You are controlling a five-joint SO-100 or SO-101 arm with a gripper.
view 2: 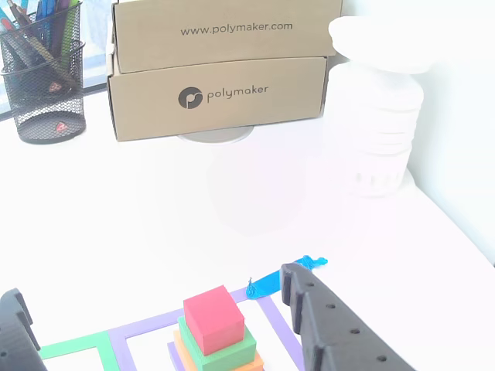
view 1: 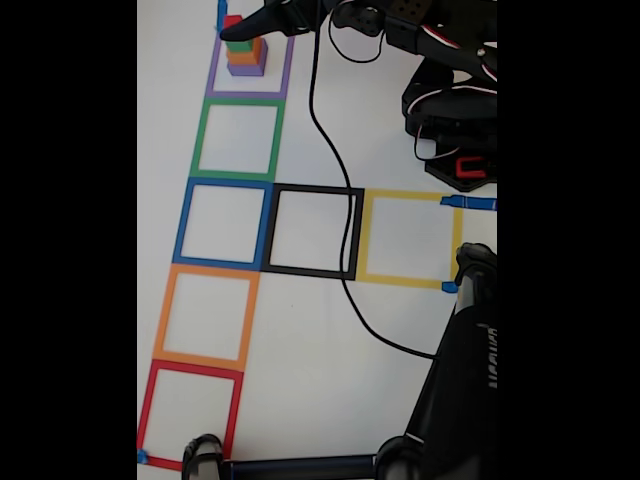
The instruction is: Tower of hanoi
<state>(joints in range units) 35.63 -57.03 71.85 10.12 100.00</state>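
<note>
The tower of hanoi stands as one stack inside the purple tape square point(view 1: 213, 80) at the top left of the fixed view. The purple cube point(view 1: 248, 69) is at the bottom, then the orange cube point(view 1: 246, 55), the green cube point(view 1: 240, 43) and the red cube point(view 1: 232, 21) on top. In the other view the red cube point(view 2: 213, 317) sits on the green cube point(view 2: 229, 352), with an orange edge point(view 2: 181, 345) below. My gripper point(view 2: 151, 286) is open. Its black fingers point(view 2: 332, 332) stand wide on either side of the stack without touching it. The gripper point(view 1: 240, 27) reaches in from the right.
Below the purple square runs a column of green point(view 1: 238, 140), blue, orange and red tape squares, with black point(view 1: 313, 230) and yellow squares beside the blue one. A black cable point(view 1: 340, 250) crosses the table. A black stand point(view 1: 460, 400) fills the lower right. Cardboard boxes point(view 2: 220, 89), a pen holder point(view 2: 42, 73) and a white container point(view 2: 375, 124) stand behind.
</note>
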